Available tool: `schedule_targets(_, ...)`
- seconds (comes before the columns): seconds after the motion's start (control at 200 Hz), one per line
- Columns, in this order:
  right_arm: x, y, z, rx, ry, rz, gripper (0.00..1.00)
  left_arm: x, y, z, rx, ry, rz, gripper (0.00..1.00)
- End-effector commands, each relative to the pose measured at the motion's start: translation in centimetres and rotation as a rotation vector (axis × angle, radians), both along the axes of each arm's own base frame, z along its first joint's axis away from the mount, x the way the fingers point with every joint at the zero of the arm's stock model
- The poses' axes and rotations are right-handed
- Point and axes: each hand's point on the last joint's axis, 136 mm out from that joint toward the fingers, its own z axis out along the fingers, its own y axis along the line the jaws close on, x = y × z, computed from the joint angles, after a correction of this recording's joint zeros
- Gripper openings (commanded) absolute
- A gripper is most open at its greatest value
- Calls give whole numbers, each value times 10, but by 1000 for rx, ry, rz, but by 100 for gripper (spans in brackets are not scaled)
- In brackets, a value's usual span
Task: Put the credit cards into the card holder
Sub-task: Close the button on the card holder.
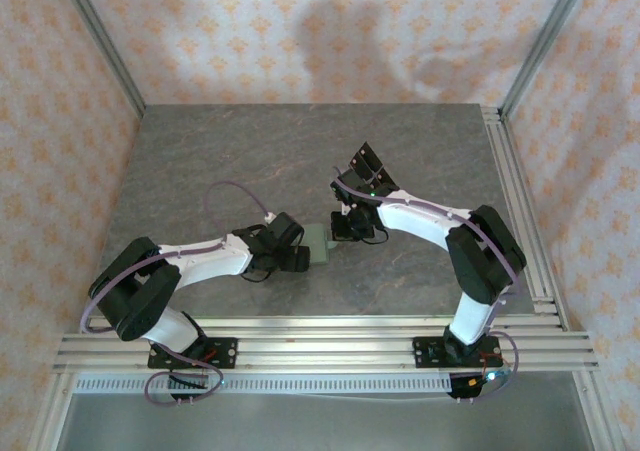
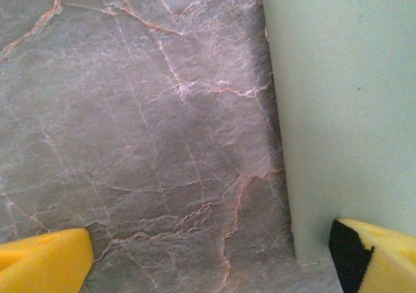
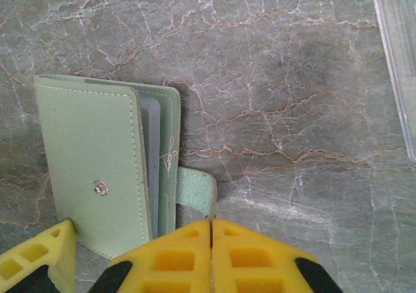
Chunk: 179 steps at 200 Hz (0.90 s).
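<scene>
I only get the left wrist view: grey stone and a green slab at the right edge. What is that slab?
Observer: A folded green wallet, with a snap stud on its cover.
Operator: Anything inside it?
Observer: Pale sheets show between the covers, likely cards.
Operator: Where is the right tool?
Observer: The right tool is shut, right at the wallet's tab; whether it pinches the tab I cannot tell.
</scene>
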Motion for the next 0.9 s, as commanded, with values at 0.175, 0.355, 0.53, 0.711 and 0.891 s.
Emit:
schedule_targets(0.175,-2,15,16,102,-9,6,0,-15,10,-25,34,67,12,96)
schedule_targets(0.355,-3,33,26,205,17,17,0,-16,9,-25,31,68,8,96)
schedule_targets(0.53,-3,47,20,242,44,35,0,-15,7,-26,28,69,3,95)
schedule_targets(0.711,-6,60,11,243,70,65,0,-14,5,-25,26,71,-3,95)
schedule_targets(0.891,-8,67,2,241,87,75,0,-14,5,-26,27,71,-4,95)
